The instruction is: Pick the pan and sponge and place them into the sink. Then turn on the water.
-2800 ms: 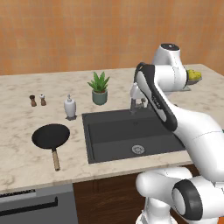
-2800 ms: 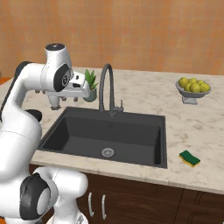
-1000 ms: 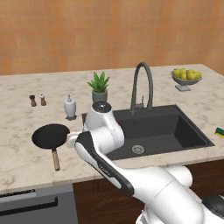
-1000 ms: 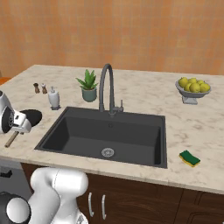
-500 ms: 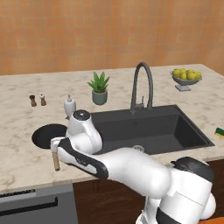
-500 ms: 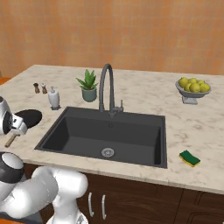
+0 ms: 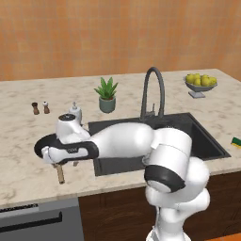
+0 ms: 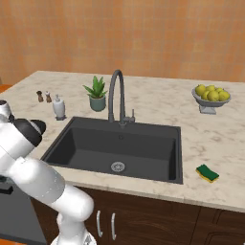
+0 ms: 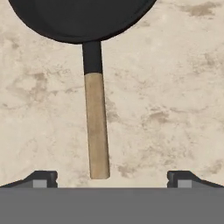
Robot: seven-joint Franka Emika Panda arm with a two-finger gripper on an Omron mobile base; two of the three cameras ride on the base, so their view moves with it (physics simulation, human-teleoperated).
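Black round pan with a pale wooden handle lies below me; my arm has swung lower, my fingers spread wide.

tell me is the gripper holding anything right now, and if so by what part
Nothing is held. The gripper is open above the counter, its fingertips apart on either side of the pan handle's wooden end, not closed on it.
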